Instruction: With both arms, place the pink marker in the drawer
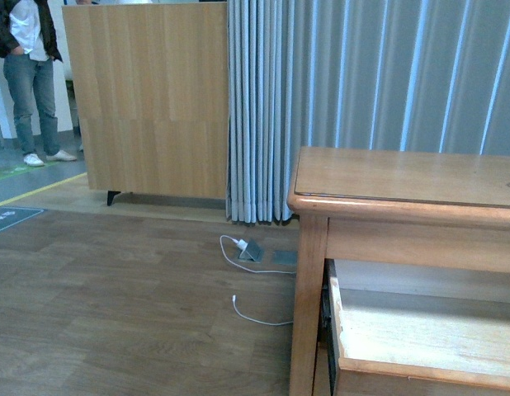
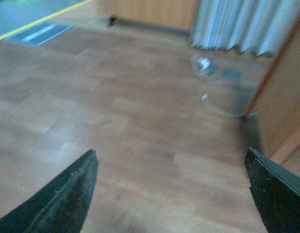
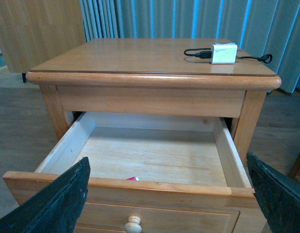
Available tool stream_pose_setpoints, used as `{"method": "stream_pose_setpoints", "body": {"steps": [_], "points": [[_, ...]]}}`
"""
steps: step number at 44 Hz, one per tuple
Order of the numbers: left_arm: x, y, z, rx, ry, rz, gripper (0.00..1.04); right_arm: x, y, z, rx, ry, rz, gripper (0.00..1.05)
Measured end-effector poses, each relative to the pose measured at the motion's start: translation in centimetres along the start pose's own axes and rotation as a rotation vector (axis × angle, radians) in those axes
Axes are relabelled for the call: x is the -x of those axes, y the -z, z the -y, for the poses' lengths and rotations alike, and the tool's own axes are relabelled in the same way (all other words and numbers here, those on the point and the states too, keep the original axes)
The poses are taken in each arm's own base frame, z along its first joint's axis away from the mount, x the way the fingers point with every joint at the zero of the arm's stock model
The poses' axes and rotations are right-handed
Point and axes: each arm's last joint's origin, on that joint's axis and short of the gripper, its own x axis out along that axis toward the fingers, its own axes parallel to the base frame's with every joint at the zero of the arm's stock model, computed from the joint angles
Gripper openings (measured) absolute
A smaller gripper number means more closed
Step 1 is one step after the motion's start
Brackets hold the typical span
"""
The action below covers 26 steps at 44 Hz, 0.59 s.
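The drawer (image 3: 189, 188) stands pulled out, the pink marker (image 3: 132, 178) lying inside just behind its front wall. The right tool (image 3: 167, 160) gapes wide and empty above it; the left tool (image 2: 170, 155) gapes wide over the floor (image 2: 116, 97).

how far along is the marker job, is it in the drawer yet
Nearly done, it seems. The drawer is pulled open, and a sliver of pink, likely the pink marker, shows inside just behind its front panel. Nothing is in hand: the right gripper is open and empty facing the drawer, the left gripper open and empty over the floor. Left, at most: shutting the drawer.
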Motion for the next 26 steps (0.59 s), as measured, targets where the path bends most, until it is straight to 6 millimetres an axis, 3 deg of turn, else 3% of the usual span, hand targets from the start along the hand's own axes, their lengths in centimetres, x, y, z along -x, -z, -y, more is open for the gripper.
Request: {"method": "stream_pose_setpoints", "body": {"steps": [4,11,20,26], "points": [[0.1,0.6,0.2,-0.017,0.18,0.139,0.76,0.0,0.0,0.0,0.0,0.0,0.0,0.96],[0.8,1.6,0.0,-0.034,0.194,0.138,0.51,0.0,0.0,0.0,0.0,0.0,0.0,0.96],[0.9,2.5,-0.1,-0.039,0.193,0.155,0.04,0.0,0.0,0.0,0.001,0.0,0.0,0.96],[0.8,3.0,-0.1,-0.043,0.193,0.152,0.04,0.0,0.0,0.0,0.0,0.0,0.0,0.96]]}}
